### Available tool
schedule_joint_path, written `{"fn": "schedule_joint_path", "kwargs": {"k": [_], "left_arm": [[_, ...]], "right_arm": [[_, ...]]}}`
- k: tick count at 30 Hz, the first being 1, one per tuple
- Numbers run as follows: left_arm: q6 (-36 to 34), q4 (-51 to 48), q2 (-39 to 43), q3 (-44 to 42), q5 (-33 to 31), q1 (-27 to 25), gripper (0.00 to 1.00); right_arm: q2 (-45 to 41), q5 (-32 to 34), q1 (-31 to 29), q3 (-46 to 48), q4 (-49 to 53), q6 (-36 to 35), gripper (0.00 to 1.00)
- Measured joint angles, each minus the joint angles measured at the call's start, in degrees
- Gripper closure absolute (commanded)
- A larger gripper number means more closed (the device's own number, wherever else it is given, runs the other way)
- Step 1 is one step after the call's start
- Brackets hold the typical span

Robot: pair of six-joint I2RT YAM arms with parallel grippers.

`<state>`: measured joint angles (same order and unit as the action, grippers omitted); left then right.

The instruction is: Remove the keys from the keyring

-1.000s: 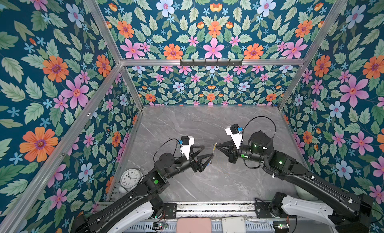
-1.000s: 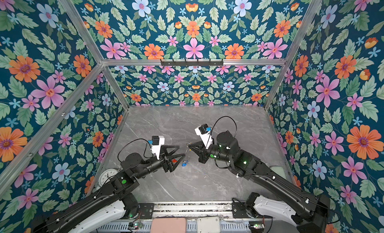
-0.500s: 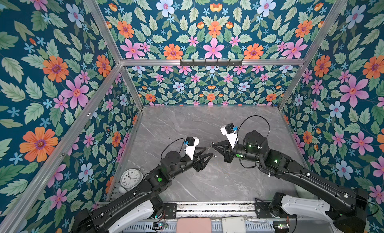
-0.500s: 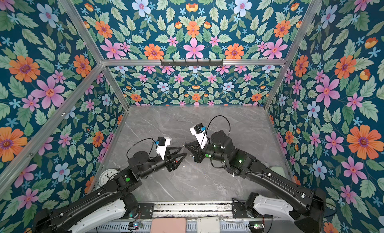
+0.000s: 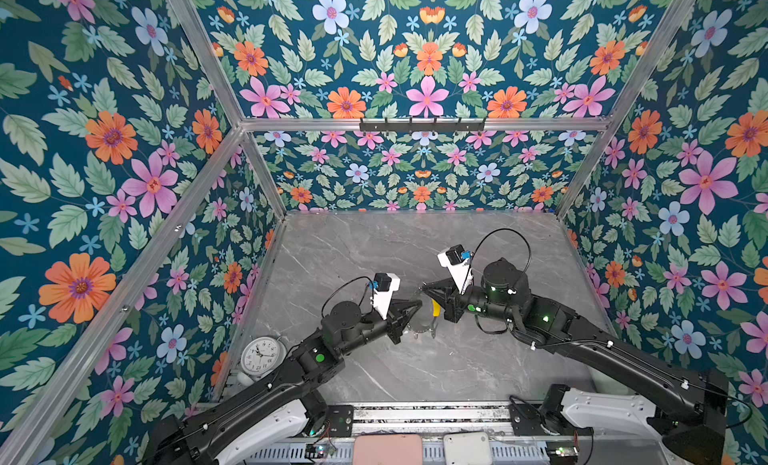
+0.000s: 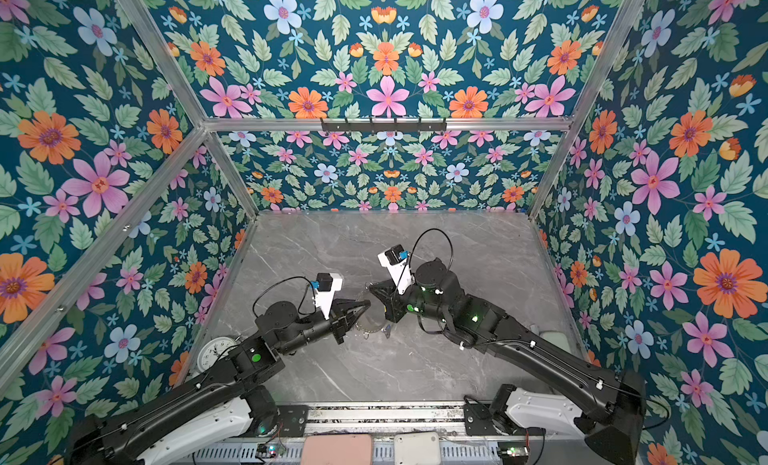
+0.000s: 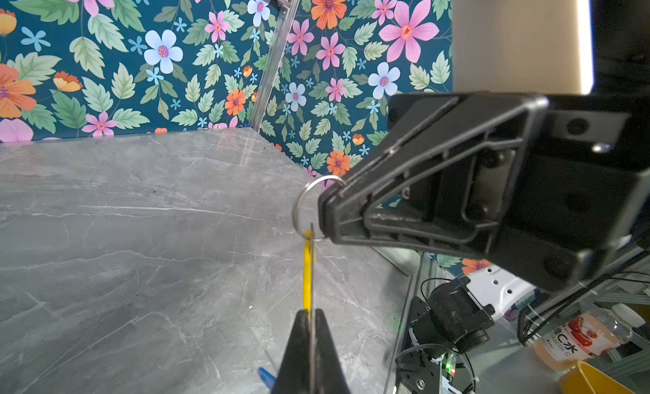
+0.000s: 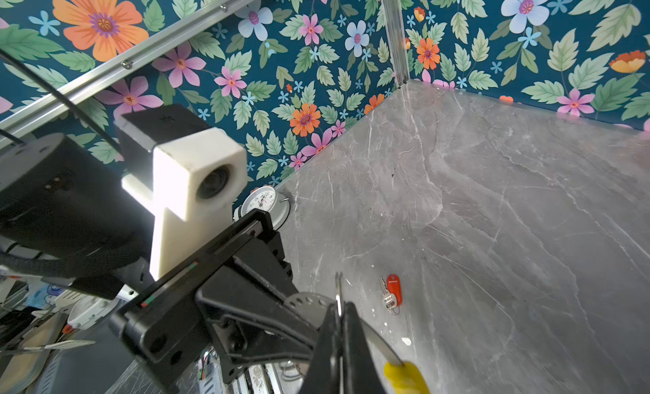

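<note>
The keyring (image 5: 423, 319) hangs between both grippers above the middle of the table, a grey ring with a yellow arc (image 5: 435, 307). In the left wrist view it shows edge-on (image 7: 307, 276), with my left gripper (image 7: 309, 314) shut on its rim. My right gripper (image 8: 338, 306) is shut on a small silver loop (image 7: 305, 202) at the keyring's other side. The red-tagged key (image 8: 393, 291) lies loose on the table. A blue tag (image 7: 266, 378) peeks out beside my left finger; I cannot tell whether it hangs from the ring.
A white alarm clock (image 5: 262, 355) stands at the front left corner of the grey marble table (image 5: 415, 251). Floral walls close in the left, back and right sides. A metal rail (image 5: 415, 413) runs along the front edge.
My left gripper has closed on the keyring's rim. The right gripper has shifted a little to the left, still holding the loop.
</note>
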<state>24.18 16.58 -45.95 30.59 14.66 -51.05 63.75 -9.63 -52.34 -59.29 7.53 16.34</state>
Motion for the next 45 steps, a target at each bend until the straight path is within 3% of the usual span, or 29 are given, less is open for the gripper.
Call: {"fn": "schedule_joint_path", "kwargs": {"k": [2,6,15,25,28,32,45], "left_arm": [[1.42,-0.07,-0.28,0.50,-0.59,0.02,1.00],[3.06,-1.16,-0.66,2.14,-1.90,0.07,1.00],[6.58,-4.90,-0.63,8.11,-7.21,0.04,1.00],[9.55,-4.83,-0.68,10.78,-8.90,0.04,1.00],[10.10,-4.79,-0.83,10.91,-8.90,0.04,1.00],[10.73,-4.66,-1.07,10.91,-8.87,0.04,1.00],[11.50,-4.61,-0.57,10.91,-8.66,0.04,1.00]], "right_arm": [[-0.59,0.26,0.00,0.26,0.13,-0.02,0.70],[-3.61,1.20,-0.04,2.67,-0.28,-0.04,0.60],[-12.79,2.75,0.00,13.44,-5.62,-0.02,0.55],[-12.11,1.49,0.00,18.14,-8.48,-0.07,0.52],[-11.06,0.85,0.00,18.23,-9.11,-0.09,0.54],[-9.77,0.59,0.00,17.97,-8.98,-0.33,0.65],[-7.72,-0.26,0.00,16.81,-8.98,-1.57,0.86]]}}
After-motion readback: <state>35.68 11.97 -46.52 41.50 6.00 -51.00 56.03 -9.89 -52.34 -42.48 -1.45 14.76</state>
